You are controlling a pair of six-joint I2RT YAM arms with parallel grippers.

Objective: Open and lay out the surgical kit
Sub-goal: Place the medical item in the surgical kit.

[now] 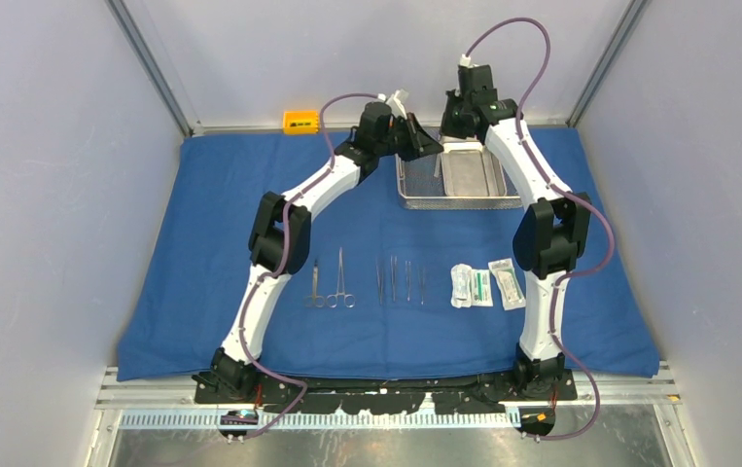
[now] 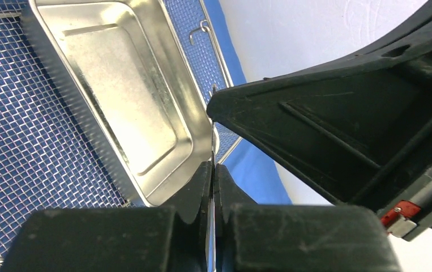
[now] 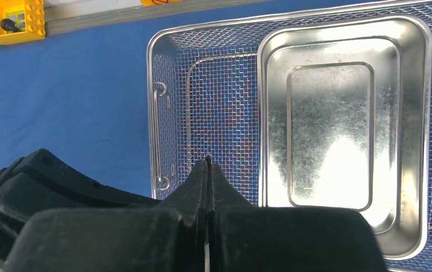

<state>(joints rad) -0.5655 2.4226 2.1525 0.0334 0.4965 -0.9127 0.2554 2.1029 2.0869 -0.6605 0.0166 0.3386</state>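
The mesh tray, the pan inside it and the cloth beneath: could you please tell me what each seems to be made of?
Mesh tray: likely woven steel wire, bright silvery, the blue showing through its openings. Pan: pressed sheet metal, probably stainless steel, brushed finish with blurred reflections. Cloth: matte blue fabric; weave too fine to tell.

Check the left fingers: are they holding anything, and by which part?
A thin steel instrument, pinched edge-on between the left fingers; which part of it cannot be told.
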